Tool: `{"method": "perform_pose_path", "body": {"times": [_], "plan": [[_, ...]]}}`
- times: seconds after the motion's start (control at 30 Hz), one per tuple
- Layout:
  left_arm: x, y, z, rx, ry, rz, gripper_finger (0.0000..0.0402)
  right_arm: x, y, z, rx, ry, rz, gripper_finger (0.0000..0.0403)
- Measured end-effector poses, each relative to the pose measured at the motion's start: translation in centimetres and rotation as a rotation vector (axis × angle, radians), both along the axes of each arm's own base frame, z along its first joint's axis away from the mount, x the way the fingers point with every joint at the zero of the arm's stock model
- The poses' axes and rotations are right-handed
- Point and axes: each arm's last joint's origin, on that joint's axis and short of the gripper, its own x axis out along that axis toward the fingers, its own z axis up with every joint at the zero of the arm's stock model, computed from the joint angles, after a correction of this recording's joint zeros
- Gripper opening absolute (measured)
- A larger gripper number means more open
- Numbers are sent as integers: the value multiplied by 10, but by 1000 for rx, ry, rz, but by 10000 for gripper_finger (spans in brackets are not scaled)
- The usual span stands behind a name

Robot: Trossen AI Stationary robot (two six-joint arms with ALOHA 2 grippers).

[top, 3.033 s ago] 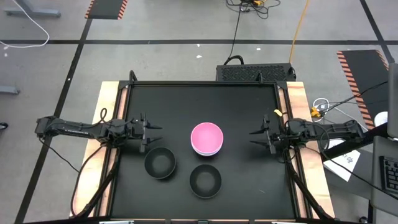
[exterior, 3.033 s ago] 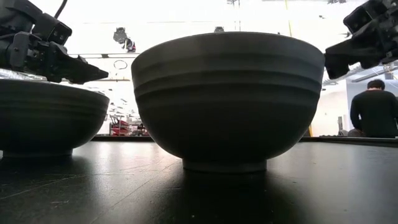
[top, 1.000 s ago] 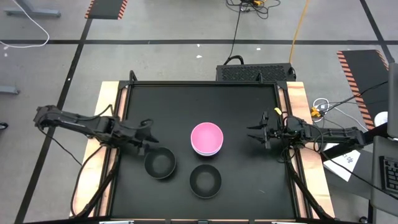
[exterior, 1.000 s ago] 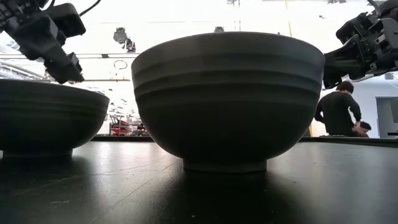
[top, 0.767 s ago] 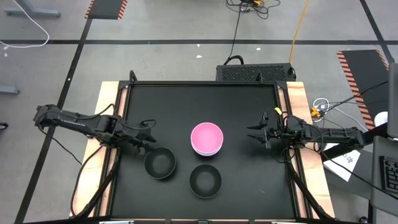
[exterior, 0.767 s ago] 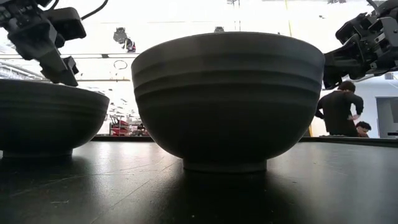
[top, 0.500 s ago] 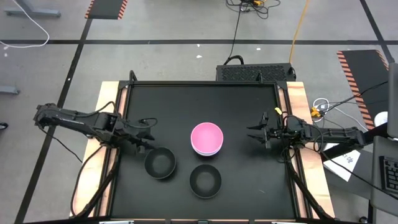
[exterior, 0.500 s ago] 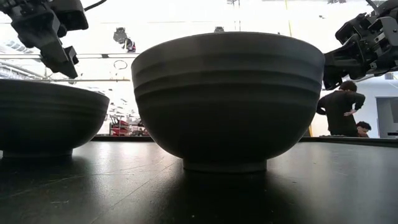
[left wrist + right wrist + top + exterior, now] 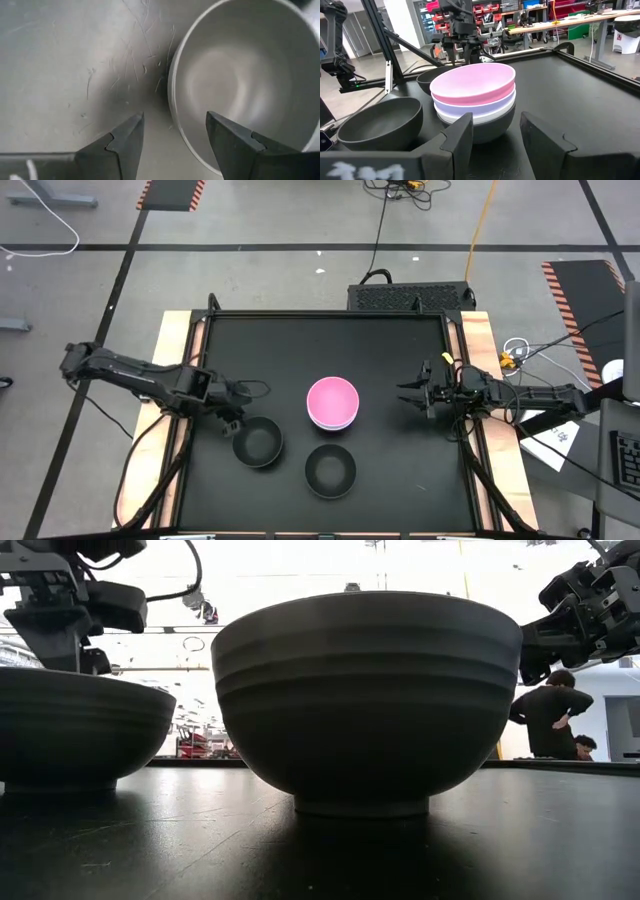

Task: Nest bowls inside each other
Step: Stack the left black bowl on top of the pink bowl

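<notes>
Presently, stack of bowls (image 9: 332,403) sits mid-table (image 9: 300,350): pink on top, lavender and white beneath, dark bowl at base. Two black bowls loose: one (image 9: 257,444) left of stack toward front edge, another (image 9: 330,469) directly in front of stack. Left gripper (image 9: 233,423) poised over far rim of left black bowl, fingers apart, straddling rim, nothing held. Right gripper (image 9: 408,394) hovers right of stack, fingers apart, empty. Person (image 9: 548,722) stands in room beyond. No legible writing or brand marks.
</notes>
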Motion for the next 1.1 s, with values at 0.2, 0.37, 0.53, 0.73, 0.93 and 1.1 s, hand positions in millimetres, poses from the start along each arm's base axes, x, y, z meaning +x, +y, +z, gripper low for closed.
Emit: {"method": "perform_pose_path", "body": {"times": [0.2,0.37,0.53,0.73,0.93,1.1], "plan": [[3,-1,-4,0,28,3,216,0,0,0,7,-3,-1,155],[4,-1,-4,-2,16,1,216,1,0,-1,8,5,0,155],[5,-1,-3,-9,7,-10,216,1,0,-2,8,15,0,155],[6,-2,-3,-23,-1,-14,216,1,0,-2,8,17,0,155],[9,-2,-10,-30,45,10,216,1,0,-2,8,18,0,155],[15,-3,-22,-23,114,20,216,2,0,-2,12,22,0,155]]}}
